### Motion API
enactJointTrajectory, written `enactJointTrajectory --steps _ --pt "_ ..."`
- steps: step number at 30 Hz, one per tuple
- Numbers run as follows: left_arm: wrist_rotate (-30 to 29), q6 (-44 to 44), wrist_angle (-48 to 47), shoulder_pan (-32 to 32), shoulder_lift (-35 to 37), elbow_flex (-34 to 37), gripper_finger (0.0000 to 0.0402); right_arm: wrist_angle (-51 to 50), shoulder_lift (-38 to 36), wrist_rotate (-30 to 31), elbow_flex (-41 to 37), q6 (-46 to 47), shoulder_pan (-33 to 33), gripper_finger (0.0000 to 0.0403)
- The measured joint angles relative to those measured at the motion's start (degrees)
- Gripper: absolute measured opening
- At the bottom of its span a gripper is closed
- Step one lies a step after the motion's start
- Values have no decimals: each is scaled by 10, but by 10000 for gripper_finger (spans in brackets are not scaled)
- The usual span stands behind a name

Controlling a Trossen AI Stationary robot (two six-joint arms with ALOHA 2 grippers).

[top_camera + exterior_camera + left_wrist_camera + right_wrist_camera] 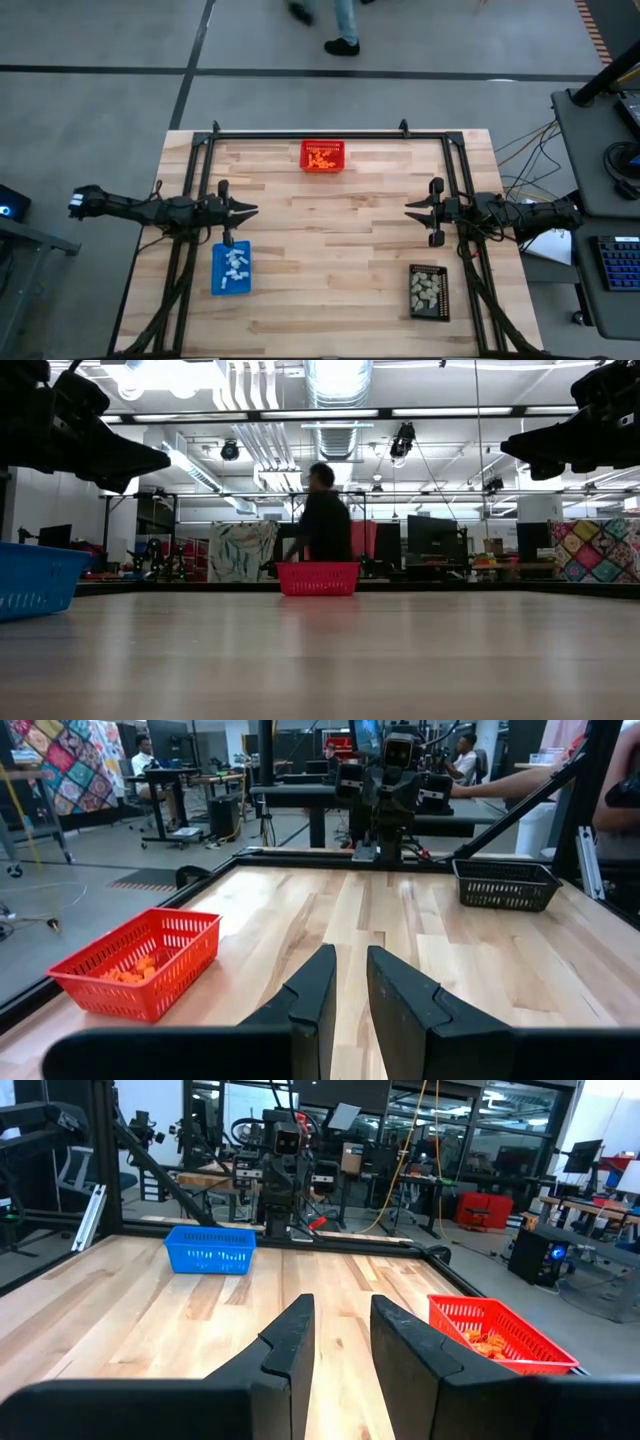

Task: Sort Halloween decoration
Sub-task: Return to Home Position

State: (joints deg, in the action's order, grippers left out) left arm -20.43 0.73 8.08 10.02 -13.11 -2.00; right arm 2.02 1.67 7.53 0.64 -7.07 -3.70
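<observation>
Orange trinkets [322, 158] in red basket [323, 143], top centre of high view; white trinkets [236, 264] in blue tray [220, 286] lower left, grey-beige trinkets [427, 289] in black tray [429, 316] lower right. From low view, walls only. Left gripper [252, 210], right gripper [410, 210] mid-frame, empty, fingers slightly parted per wrist views.

We're in a robotics lab, an open industrial hall. What shows it: exposed ducts [335, 380] and strip lights [440, 412] overhead, and a concrete floor [100, 100]. A wood table [330, 270] sits inside a black frame [330, 134] with robot arms [150, 208] mounted either side. Next to it we see a desk [590, 150] with a keyboard [618, 262] and loose cables [522, 150]. Behind are monitors [430, 535] and a person [325, 520] walking past.
</observation>
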Motion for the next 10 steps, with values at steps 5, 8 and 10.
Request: enactJointTrajectory --steps 5,8,10 --pt "0 0 0 0 -5 0 43 0 0 0 0 0 0 91" --pt "0 0 0 0 -7 0 42 0 0 0 0 0 0 91" --pt "0 0 0 0 -9 -1 43 0 0 0 0 0 0 91"
